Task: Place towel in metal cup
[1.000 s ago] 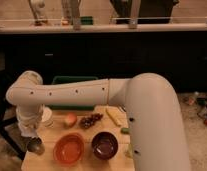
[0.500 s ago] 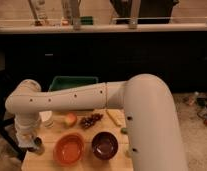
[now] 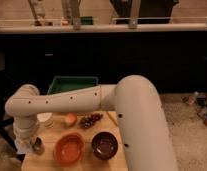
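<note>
Camera view: white arm (image 3: 72, 102) crosses frame, wrist bends down at lower left. Gripper (image 3: 28, 145) low at left edge, just beside metal cup (image 3: 38, 146) on wooden table (image 3: 47, 161). Towel not distinguishable. Orange bowl (image 3: 69, 148), dark bowl (image 3: 105, 145) at lower centre.

gripper (image 3: 28, 146) beside metal cup (image 3: 37, 146), table's left edge

We found no text, label, brand or number that could be read on anything. The jaws (image 3: 28, 146) hung at the tabletop's (image 3: 47, 161) left edge, just beside the metal cup (image 3: 38, 146).
</note>
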